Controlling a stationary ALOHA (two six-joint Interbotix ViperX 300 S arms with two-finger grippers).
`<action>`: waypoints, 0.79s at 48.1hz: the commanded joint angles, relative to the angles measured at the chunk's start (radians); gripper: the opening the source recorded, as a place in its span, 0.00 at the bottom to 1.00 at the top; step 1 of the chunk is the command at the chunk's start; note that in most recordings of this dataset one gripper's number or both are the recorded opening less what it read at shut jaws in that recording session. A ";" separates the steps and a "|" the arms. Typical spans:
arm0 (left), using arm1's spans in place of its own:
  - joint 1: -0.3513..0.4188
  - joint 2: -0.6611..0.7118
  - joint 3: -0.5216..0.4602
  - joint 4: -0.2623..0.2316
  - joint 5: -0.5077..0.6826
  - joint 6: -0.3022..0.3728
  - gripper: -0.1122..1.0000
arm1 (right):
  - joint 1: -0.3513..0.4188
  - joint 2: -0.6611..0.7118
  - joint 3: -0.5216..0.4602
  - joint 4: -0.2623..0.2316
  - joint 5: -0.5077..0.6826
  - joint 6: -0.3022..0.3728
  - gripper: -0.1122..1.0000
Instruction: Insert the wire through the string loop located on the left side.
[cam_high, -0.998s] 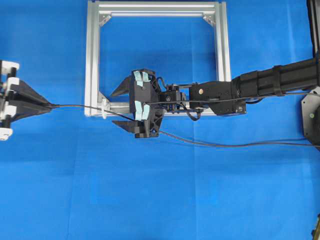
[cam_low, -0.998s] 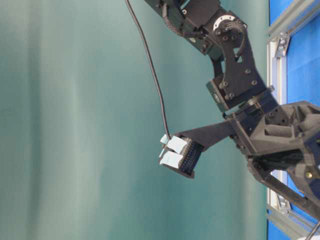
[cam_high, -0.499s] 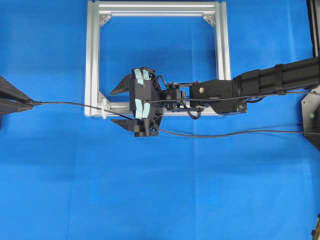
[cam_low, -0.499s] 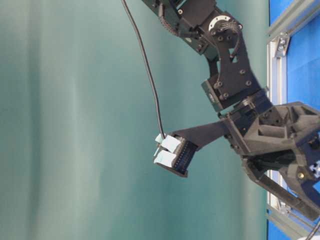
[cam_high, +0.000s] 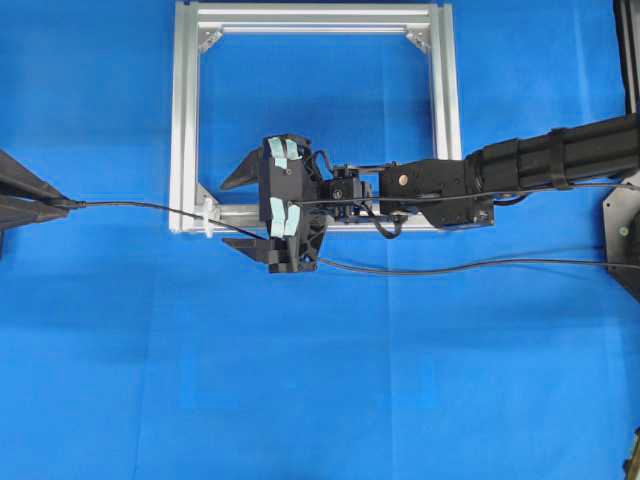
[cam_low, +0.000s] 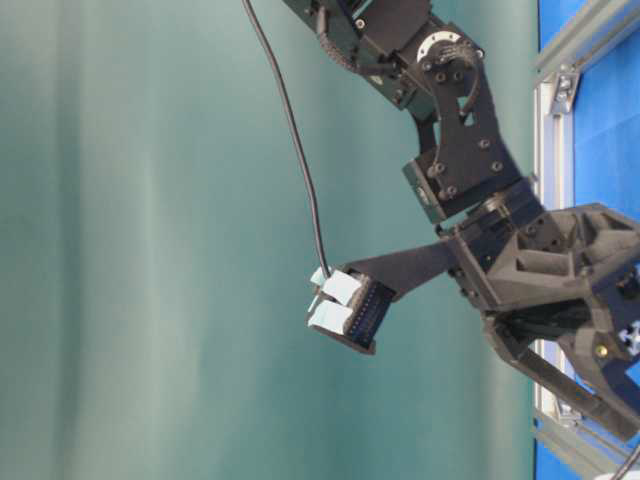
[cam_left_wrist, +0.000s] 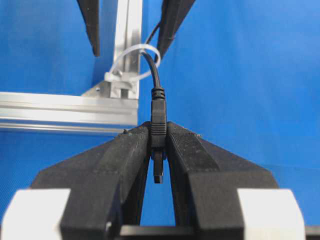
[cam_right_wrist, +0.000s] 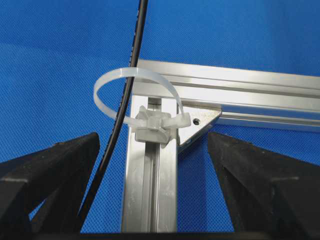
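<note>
Wire (cam_left_wrist: 158, 107) threaded through string loop (cam_left_wrist: 134, 62), plug pinched in left hand (cam_left_wrist: 158, 145), right hand (cam_high: 262, 213) spread wide, apparently touching nothing

Black wire (cam_left_wrist: 158, 107), white string loop (cam_right_wrist: 131, 96), silver frame (cam_high: 186, 120), blue cloth (cam_high: 300, 380).

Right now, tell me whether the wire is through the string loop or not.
Through. In the right wrist view the wire passes inside the string loop; the left wrist view shows the left gripper shut on its plug beyond the loop.
</note>
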 joint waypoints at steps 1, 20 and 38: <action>0.003 0.014 -0.012 0.003 -0.012 0.000 0.18 | 0.000 -0.054 -0.014 -0.002 -0.006 -0.002 0.97; 0.003 0.012 -0.012 0.003 -0.020 -0.002 0.86 | -0.002 -0.058 -0.015 -0.002 -0.006 -0.002 0.97; 0.003 0.003 -0.017 0.003 -0.038 -0.002 0.84 | -0.006 -0.167 -0.015 -0.002 0.034 -0.002 0.97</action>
